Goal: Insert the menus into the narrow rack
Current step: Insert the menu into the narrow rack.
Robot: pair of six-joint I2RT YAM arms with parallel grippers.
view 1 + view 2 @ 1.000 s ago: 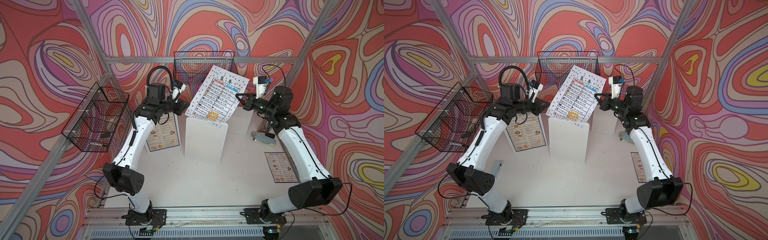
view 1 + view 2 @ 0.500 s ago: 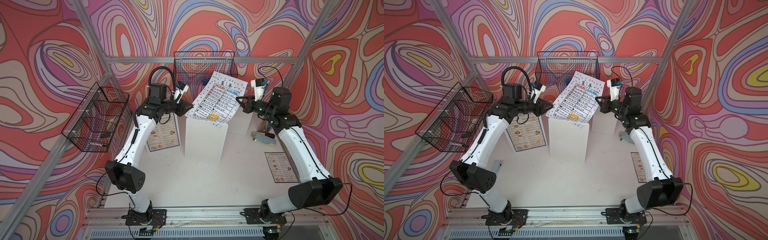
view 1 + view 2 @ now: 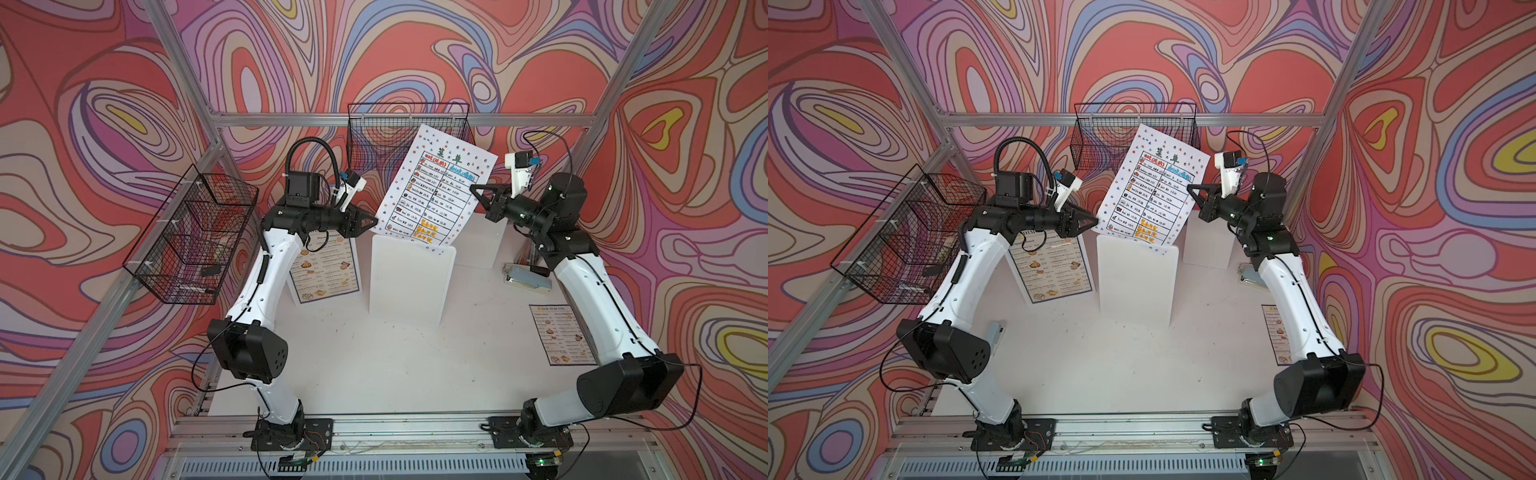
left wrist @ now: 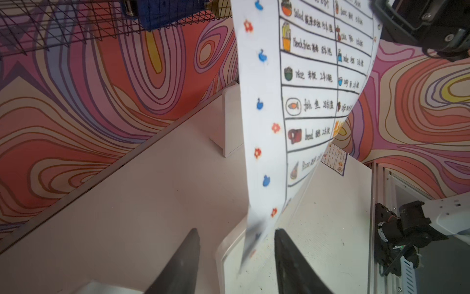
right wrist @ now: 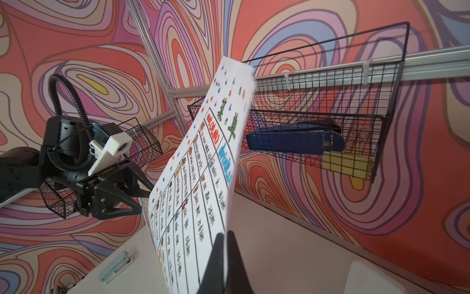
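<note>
**A:** What do the top views give?

**B:** In both top views the white menu point(image 3: 436, 191) stands nearly upright, tilted, over the white rack point(image 3: 407, 286) at the back of the desk point(image 3: 395, 374); its lower edge meets the top of the rack's front panel; whether it is in the slot I cannot tell. The right pincer point(image 3: 473, 189) is clenched on one side edge; the left pincer point(image 3: 372, 220) sits at the opposite edge, near the lower corner.

**A:** And the other sheets?

**B:** A blue-bordered menu point(image 3: 326, 270) stands upright just beside the rack, partly under the left arm; a smaller blue-bordered menu point(image 3: 561, 336) lies flat by the right arm, well apart from the rack; a pale stapler point(image 3: 525, 280) lies on the desk close to that arm.

**A:** The left wrist view?

**B:** The left pincer point(image 4: 236, 230) is released; its fingers point(image 4: 185, 254) stand apart; the sheet's blurred edge hangs between them, nearer one finger; whether it touches I cannot tell.

**A:** The right wrist view?

**B:** The right pincer point(image 5: 225, 234) is grasping the white menu point(image 5: 203, 178), fingers pressed together on its edge; the sheet bows away from it; beyond, the left pincer point(image 5: 146, 194) shows parted jaws at the far edge; the wire basket point(image 5: 330, 101) on the back rail holds a blue stapler point(image 5: 292, 142) and a yellow clip point(image 5: 346, 165).
</note>
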